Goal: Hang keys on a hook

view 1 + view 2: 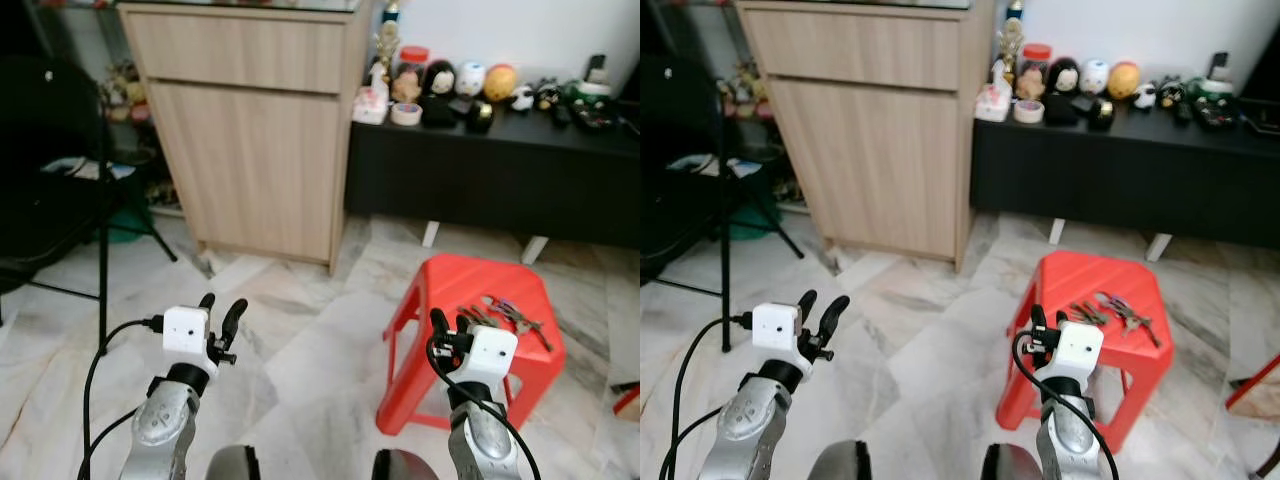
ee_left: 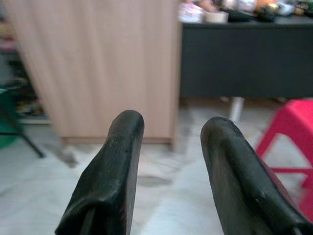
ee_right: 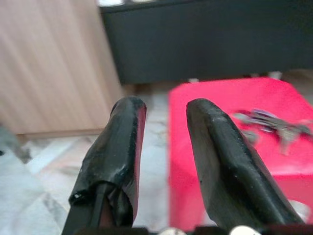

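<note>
The bunch of keys (image 1: pixel 505 316) lies flat on the top of the red plastic stool (image 1: pixel 440 290), toward its far right part, the keys fanned out with the bunch's long axis running roughly from far-left to near-right across the seat. The right end effector (image 1: pixel 449 321) hovers at the stool's near edge, fingers parted and empty, pointing forward; the keys sit just ahead of it and to its right, as the right wrist view also shows, where they (image 3: pixel 274 125) lie beyond and to one side of the open fingers. The coming grasp, by this reading, turns on that offset: the right arm must reach forward and a little rightward, and come down on the bunch from above.

The left end effector (image 1: pixel 221 312) is raised over the marble floor (image 1: pixel 300 350), well apart from the stool, its fingers likewise spread and holding nothing. The right arm is plainly the nearer one.

No hook can be made out. Behind the stool stand a wooden cabinet (image 1: pixel 250 130) and a low black table (image 1: pixel 500 170) crowded with small figurines (image 1: pixel 470 85) and a roll of tape (image 1: pixel 405 113). The stool holds nothing but the keys.
</note>
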Controlling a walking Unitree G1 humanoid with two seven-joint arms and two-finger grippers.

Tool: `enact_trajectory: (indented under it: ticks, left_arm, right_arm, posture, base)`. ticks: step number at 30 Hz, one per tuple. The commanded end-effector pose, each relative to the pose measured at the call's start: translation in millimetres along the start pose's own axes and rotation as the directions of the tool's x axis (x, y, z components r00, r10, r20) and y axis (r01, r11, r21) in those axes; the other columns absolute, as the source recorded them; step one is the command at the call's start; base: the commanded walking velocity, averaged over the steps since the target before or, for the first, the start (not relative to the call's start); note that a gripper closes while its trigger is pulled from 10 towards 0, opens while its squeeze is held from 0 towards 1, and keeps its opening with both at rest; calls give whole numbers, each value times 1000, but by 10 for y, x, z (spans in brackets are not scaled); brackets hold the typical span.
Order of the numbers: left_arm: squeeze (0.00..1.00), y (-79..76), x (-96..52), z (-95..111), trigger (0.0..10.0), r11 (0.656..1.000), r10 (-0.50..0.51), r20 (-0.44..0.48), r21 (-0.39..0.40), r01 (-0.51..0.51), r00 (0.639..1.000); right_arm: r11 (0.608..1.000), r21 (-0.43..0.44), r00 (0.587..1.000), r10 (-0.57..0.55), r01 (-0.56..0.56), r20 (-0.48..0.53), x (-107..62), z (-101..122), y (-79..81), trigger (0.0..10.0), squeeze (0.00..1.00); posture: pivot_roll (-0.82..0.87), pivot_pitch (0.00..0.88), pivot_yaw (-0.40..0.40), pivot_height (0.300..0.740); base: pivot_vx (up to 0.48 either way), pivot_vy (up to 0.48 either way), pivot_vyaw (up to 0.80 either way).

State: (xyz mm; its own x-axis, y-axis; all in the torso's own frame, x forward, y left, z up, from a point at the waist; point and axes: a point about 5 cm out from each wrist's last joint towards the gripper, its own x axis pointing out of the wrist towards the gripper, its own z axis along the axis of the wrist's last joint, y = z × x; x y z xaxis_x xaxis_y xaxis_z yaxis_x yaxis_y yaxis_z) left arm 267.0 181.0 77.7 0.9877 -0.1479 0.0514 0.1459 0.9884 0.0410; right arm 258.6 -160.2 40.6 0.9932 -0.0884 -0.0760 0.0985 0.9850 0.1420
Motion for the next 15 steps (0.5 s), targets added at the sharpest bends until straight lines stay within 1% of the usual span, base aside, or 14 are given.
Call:
enact_trajectory:
  ticks: [1,10,13,15]
  left_arm:
    - [0,19,-9,-2,10000,1000,1,-2,10,-1,1000]
    - [0,9,-8,-3,10000,1000,-1,-2,6,1,1000]
    - [0,10,-11,-7,10000,1000,2,-4,6,-2,1000]
    - [0,13,-12,-8,10000,1000,5,-4,6,-5,1000]
  right_arm:
    - [1000,5,1000,-6,6,-2,1,-3,-5,10000,0]
    - [1000,3,1000,-3,3,-3,1,0,-7,10000,0]
    - [1000,3,1000,-2,2,-4,0,-3,-7,10000,0]
    - [1000,2,1000,-2,2,-6,0,-5,-7,10000,0]
  posture:
    - [50,2,-71,608]
    - [46,8,-72,608]
    - [47,10,-75,608]
    - [47,9,-75,608]
  base:
    - [0,-472,0]
    - [0,-472,0]
    - [0,-326,0]
    - [0,0,0]
